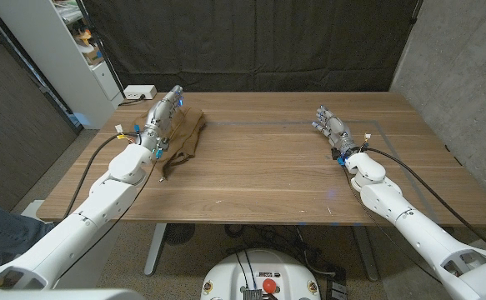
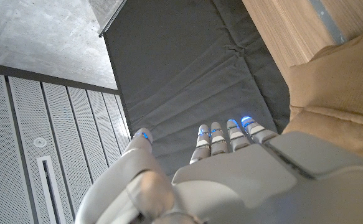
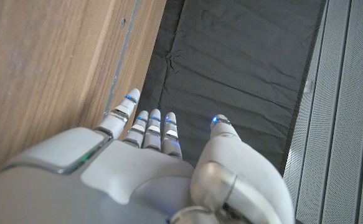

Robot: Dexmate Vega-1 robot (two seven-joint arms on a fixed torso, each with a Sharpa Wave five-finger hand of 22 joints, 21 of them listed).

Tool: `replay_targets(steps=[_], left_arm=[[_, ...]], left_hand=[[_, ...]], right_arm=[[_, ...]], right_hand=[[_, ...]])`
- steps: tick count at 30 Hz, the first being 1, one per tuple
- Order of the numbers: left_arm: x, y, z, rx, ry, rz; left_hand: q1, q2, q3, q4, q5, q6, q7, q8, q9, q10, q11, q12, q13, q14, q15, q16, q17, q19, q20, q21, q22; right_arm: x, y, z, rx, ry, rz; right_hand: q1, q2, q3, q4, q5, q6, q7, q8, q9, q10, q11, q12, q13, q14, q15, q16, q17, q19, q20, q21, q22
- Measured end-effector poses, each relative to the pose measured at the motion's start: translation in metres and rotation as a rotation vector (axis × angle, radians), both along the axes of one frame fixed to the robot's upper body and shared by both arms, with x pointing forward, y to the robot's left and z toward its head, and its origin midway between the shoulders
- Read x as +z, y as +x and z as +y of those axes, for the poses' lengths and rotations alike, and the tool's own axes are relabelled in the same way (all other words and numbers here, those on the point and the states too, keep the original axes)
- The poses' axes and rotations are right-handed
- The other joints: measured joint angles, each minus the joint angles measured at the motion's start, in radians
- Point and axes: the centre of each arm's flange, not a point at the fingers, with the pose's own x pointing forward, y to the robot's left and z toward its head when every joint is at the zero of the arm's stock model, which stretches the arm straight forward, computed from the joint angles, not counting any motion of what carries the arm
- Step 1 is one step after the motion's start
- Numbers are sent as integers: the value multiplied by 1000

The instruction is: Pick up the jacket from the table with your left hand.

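A tan jacket (image 1: 186,135) lies crumpled on the wooden table (image 1: 268,167) at its far left. My left hand (image 1: 164,111) reaches over the jacket's left side with its fingers straight and apart, holding nothing. In the left wrist view the jacket (image 2: 337,87) shows as tan folds beside my left hand (image 2: 231,168), whose fingers (image 2: 212,140) point past it toward the dark curtain. My right hand (image 1: 329,126) hovers over the right part of the table, fingers extended, holding nothing. The right wrist view shows my right hand (image 3: 150,168) over bare wood.
A black curtain (image 1: 251,42) hangs behind the table. A white shelf unit (image 1: 67,50) stands at the back left, and a white box (image 1: 140,92) sits by the table's far left corner. A concrete wall (image 1: 459,67) is on the right.
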Motion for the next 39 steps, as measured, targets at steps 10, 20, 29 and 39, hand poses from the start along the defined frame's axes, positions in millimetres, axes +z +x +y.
replay_targets(steps=[10,20,29,39], left_arm=[[3,-8,9,24,14,-5],[7,-14,18,57,31,-6],[13,-21,26,89,61,-12],[16,-29,37,125,80,-15]], left_hand=[[0,0,0,0,-1,2,2,0,0,0,0,0,0,4,4,0,0,0,0,0,0],[5,5,4,-4,-1,2,2,0,0,4,4,0,0,4,4,0,0,0,0,0,0],[5,5,0,-8,-1,5,-2,0,0,4,4,0,0,13,3,0,0,0,0,0,0],[13,5,2,-10,-1,14,0,0,0,9,-1,0,0,13,3,0,0,0,0,0,0]], right_arm=[[-3,1,0,1,3,7],[-5,2,2,2,6,11],[-5,2,1,-2,10,12],[0,3,1,-7,3,2]], right_hand=[[0,0,-3,-3,0,0,0,0,0,0,0,0,0,0,0,0,0,0,0,-2,0],[-5,5,-3,-3,0,0,0,0,5,0,0,0,0,0,0,0,0,0,0,-4,0],[-5,5,-6,-6,0,0,0,0,5,0,0,0,0,0,0,0,0,0,0,-4,0],[-5,5,-6,-6,0,0,0,0,5,4,4,0,0,0,0,0,0,0,0,-4,0]])
